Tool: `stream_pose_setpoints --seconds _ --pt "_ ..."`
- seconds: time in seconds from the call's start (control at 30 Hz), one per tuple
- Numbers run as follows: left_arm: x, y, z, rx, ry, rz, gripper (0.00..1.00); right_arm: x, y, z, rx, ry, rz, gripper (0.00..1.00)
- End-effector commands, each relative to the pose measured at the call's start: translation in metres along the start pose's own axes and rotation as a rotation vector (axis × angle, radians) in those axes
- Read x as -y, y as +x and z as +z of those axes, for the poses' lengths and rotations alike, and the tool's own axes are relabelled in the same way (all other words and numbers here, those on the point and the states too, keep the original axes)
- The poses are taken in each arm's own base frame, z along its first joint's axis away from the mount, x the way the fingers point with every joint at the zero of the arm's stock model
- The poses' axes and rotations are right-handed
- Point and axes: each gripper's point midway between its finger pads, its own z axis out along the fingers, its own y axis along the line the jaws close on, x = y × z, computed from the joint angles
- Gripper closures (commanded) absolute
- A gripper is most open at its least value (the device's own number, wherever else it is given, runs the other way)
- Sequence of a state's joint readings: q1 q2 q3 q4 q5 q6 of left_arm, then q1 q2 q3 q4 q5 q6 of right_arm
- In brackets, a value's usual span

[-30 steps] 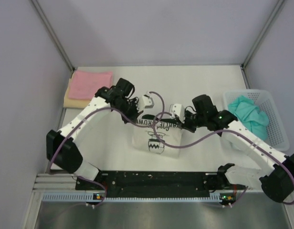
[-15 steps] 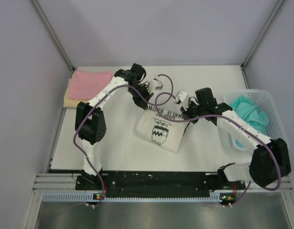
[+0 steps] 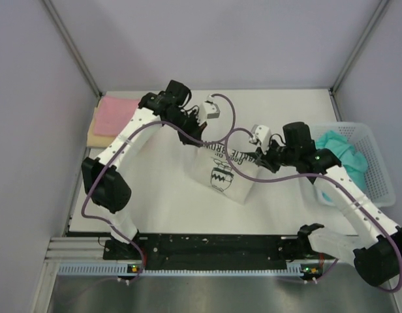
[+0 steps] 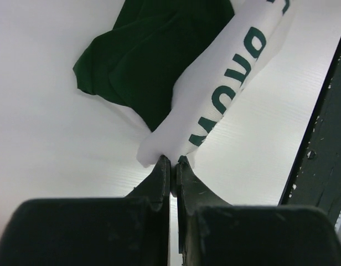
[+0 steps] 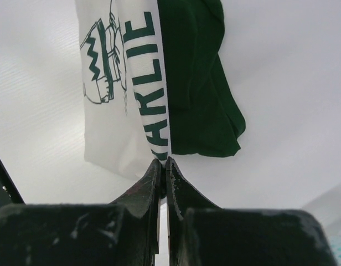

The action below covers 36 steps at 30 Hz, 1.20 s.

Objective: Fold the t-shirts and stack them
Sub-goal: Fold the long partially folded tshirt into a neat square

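The white t-shirt (image 3: 222, 175) with dark green parts and "Charlie Brown" print hangs between my two grippers over the middle of the table, its lower part resting on the table. My left gripper (image 3: 200, 138) is shut on its far left edge; in the left wrist view the gripper (image 4: 172, 160) pinches the white cloth (image 4: 226, 83) beside a dark green part (image 4: 154, 61). My right gripper (image 3: 257, 159) is shut on its far right edge; in the right wrist view the gripper (image 5: 163, 162) pinches the printed cloth (image 5: 118, 72) next to a green part (image 5: 198, 83).
A folded pink t-shirt (image 3: 116, 107) lies on a pale yellow one (image 3: 96, 137) at the far left corner. A teal t-shirt (image 3: 341, 153) lies crumpled in the white mesh basket (image 3: 378, 175) at the right. Purple cables loop above the held shirt.
Both grippers have moved toward the far side and slightly right, carrying the shirt's top edge with them. The shirt has shifted right and turned a little.
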<state>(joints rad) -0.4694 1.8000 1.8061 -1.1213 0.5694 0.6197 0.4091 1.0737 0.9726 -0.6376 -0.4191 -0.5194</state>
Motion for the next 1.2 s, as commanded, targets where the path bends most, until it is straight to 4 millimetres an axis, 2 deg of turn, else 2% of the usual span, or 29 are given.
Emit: stream_pose_setpoints --seconds 0.0,0.1,0.17,0.3,0.43,0.5,0.6,0.73,0.83,0.87,0.97,1.03,1.1,1.17 --pt "0.010 -0.030 -0.020 0.108 -0.010 0.063 1.00 0.012 0.004 -0.012 -0.056 0.057 0.031 1.00" --pt "-0.002 -0.037 -0.014 0.108 -0.028 0.041 1.00 0.032 0.001 -0.015 -0.062 0.109 0.047 1.00" --pt "-0.017 -0.036 -0.001 0.083 -0.048 0.005 1.00 0.050 0.003 -0.015 -0.090 0.158 0.041 1.00" --pt "-0.050 -0.040 0.026 0.063 -0.099 -0.051 1.00 0.071 0.020 0.001 -0.160 0.186 0.081 1.00" --pt "-0.092 -0.053 0.053 0.089 -0.176 -0.100 1.00 0.104 0.042 0.015 -0.187 0.278 0.160 1.00" --pt "-0.109 -0.058 0.065 0.106 -0.208 -0.112 1.00 0.121 0.043 0.025 -0.166 0.308 0.152 1.00" --pt "-0.132 -0.056 0.083 0.096 -0.258 -0.131 1.00 0.141 0.046 0.048 -0.175 0.300 0.076 1.00" --pt "-0.157 -0.046 0.100 0.073 -0.331 -0.142 0.99 0.166 0.057 0.069 -0.234 0.309 0.080 1.00" --pt "-0.176 -0.041 0.111 0.067 -0.392 -0.143 0.86 0.188 0.064 0.084 -0.261 0.368 0.104 1.00" --pt "-0.183 -0.039 0.113 0.066 -0.422 -0.146 0.80 0.199 0.066 0.086 -0.274 0.415 0.119 0.96" --pt "-0.211 -0.043 0.114 0.088 -0.533 -0.138 0.52 0.239 0.071 0.092 -0.317 0.574 0.162 0.91" --pt "-0.226 -0.052 0.109 0.105 -0.594 -0.121 0.40 0.264 0.072 0.090 -0.344 0.695 0.229 0.85" --pt "-0.236 -0.061 0.097 0.110 -0.648 -0.116 0.37 0.275 0.064 0.085 -0.355 0.745 0.290 0.76" --pt "-0.232 -0.064 0.084 0.121 -0.642 -0.137 0.37 0.269 0.046 0.084 -0.307 0.702 0.344 0.69"
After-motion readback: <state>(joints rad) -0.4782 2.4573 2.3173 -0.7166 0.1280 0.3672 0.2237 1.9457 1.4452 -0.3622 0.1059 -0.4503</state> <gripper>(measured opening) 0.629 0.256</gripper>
